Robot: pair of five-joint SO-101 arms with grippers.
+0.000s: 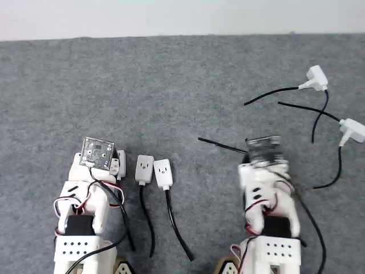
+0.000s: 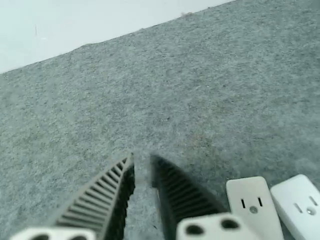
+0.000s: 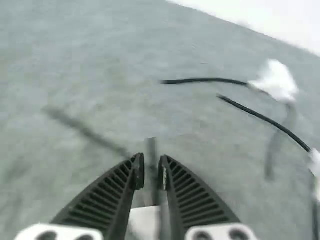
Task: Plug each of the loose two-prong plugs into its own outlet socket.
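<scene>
Evidently two plugs are already seated, and the layout looks sorted by arm. The first socket [image 1: 144,169] and the second socket [image 1: 163,173] lie side by side on the grey desk [image 1: 182,85], just beside the left arm. Their slots face up and their cords [image 1: 147,222] trail back toward the arms. With the faces up, a plug could come straight down into them.

The left tool [image 2: 142,162] hangs over bare felt next to the first socket. Its fingers are drawn nearly together, with a thin slit of desk between them, and they pinch nothing. My guess is that this arm is placed there to steady a socket, not to fetch anything.

The two seated plugs lie joined to their own sockets, on the right arm's side. The far plug [image 1: 316,77] and the near plug [image 1: 353,130] each lie with black leads looping loosely around them. I cannot make out their prongs, which are inside the sockets.

The right tool [image 3: 150,167] faces that corner. It is pressed almost closed, and a narrow grey strip shows in the slit. A black cable [image 1: 222,145] runs across the felt toward it. I cannot tell whether that cable is clamped or simply lies underneath.
</scene>
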